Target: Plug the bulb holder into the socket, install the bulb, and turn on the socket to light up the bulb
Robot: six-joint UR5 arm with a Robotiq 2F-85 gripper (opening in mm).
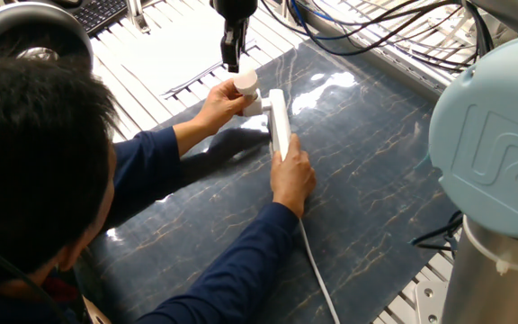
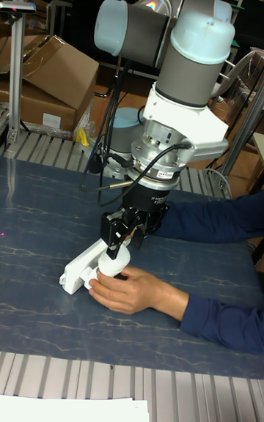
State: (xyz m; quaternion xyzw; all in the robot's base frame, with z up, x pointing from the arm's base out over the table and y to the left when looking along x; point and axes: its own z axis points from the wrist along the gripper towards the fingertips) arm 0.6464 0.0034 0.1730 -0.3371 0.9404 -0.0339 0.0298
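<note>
dark mat (image 1: 376, 180) | socket (image 1: 280, 123) lengthwise toward camera | bulb (image 1: 246, 83) dome up

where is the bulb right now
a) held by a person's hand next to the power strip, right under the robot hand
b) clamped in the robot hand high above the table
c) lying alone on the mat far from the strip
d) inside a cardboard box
a: the bulb sits in a person's fingers beside the socket, with the robot hand just above it.
</note>
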